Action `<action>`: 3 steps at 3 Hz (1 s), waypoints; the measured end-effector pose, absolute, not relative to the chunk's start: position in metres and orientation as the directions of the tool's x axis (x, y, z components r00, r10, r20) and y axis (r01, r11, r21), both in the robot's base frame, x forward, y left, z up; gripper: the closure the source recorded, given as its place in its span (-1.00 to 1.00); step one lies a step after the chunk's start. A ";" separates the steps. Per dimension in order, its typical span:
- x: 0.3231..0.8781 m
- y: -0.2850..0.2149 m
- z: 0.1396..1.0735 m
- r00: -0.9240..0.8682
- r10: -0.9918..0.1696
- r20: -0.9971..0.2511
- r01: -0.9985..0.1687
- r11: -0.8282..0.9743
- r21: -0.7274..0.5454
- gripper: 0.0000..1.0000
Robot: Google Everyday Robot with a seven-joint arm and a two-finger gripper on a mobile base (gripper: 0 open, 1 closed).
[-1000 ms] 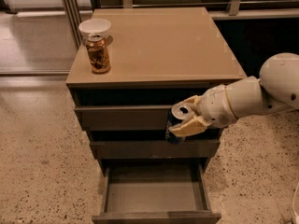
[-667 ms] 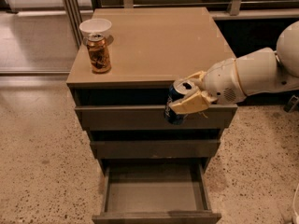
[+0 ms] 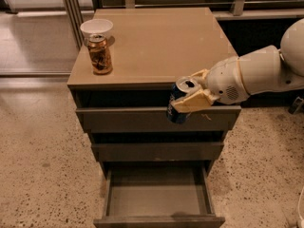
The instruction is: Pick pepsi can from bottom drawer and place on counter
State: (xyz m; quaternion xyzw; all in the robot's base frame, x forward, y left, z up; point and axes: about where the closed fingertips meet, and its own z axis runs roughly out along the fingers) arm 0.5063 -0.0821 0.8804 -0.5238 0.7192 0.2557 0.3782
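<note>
1. The tool (image 3: pixel 188 92) has its tan plastic fingers (image 3: pixel 192 102) pinching the pepsi can (image 3: pixel 175 116), one above and one across the middle.
2. The can hangs in the air in front of the top drawer (image 3: pixel 123 120), right at the front edge of the bench (image 3: pixel 161 46), tilted a bit. Dark blue body, shiny silver lid.
3. The bench is a smooth glossy tan slab. A brown patterned can (image 3: pixel 99 55) and a round white bowl (image 3: pixel 96 28) sit along its left edge, touching or nearly so.
4. The bottom drawer (image 3: pixel 159 220) is pulled out: a shallow matte grey tray.
5. The floor (image 3: pixel 38 165) is speckled stone.
6. Hard to see: the lower finger hides the can's label, the white rounded arm (image 3: pixel 256 72) gets cut off at the right edge, and the drawer's front is clipped at the bottom.
</note>
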 end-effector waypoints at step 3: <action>0.628 -0.111 0.911 -0.266 -0.583 -0.768 -0.915 0.404 0.010 1.00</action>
